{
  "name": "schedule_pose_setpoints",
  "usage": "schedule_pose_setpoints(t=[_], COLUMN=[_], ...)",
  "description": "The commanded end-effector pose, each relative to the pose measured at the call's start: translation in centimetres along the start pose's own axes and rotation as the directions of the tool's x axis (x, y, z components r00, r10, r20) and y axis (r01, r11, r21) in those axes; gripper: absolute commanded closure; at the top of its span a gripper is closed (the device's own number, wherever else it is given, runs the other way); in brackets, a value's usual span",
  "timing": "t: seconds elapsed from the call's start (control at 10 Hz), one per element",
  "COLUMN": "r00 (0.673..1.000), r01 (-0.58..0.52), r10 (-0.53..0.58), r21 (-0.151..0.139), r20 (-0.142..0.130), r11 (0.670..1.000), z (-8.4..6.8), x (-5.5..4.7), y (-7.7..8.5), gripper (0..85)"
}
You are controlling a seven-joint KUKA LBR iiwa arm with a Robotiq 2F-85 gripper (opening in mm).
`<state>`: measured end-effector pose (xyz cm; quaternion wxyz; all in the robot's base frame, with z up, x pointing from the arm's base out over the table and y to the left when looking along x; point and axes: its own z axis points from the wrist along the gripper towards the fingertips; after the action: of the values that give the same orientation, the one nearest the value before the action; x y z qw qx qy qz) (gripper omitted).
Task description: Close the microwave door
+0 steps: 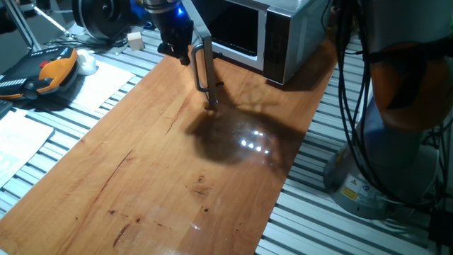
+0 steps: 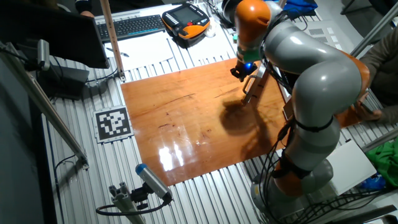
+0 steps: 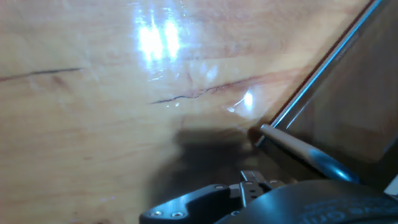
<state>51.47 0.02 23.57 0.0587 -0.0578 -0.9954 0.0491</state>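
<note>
Hanging over the far end of the wooden worktop (image 1: 177,170), my fingers (image 1: 178,51) sit right at the top of the door (image 1: 200,37), which stands swung wide open from the microwave (image 1: 283,35) so that I see it almost edge-on. Its long silver-grey handle (image 1: 204,67) runs down just beside me, with its lower end close to the wood. My fingers are pressed together, though I see it only faintly: one fixed view shows a dark block at the door's top edge, the other fixed view shows them small, and my own camera catches a dark part of the hand at the bottom of the picture. In my own view the handle (image 3: 308,155) crosses as a pale bar in front of the dark glossy door (image 3: 354,99), whose slim frame slants up to the right above the wood. The microwave stands at the worktop's far corner, its dark cavity facing out. An orange and black pendant (image 1: 42,74) lies off the wood to the left, on the slatted table.
</note>
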Motion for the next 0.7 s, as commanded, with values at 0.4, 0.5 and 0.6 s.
schedule_pose_setpoints(t=[0.4,0.5,0.6], r00=[0.999,0.999,0.997], r01=[0.036,0.053,0.072], r10=[-0.036,-0.053,-0.073], r21=[0.121,0.125,0.128], r20=[-0.008,-0.002,0.005], r11=[0.992,0.991,0.989], z=[-0.4,0.1,0.4], x=[1.3,1.2,1.0], y=[-7.0,-8.4,-9.8], gripper=[85.0,85.0,85.0])
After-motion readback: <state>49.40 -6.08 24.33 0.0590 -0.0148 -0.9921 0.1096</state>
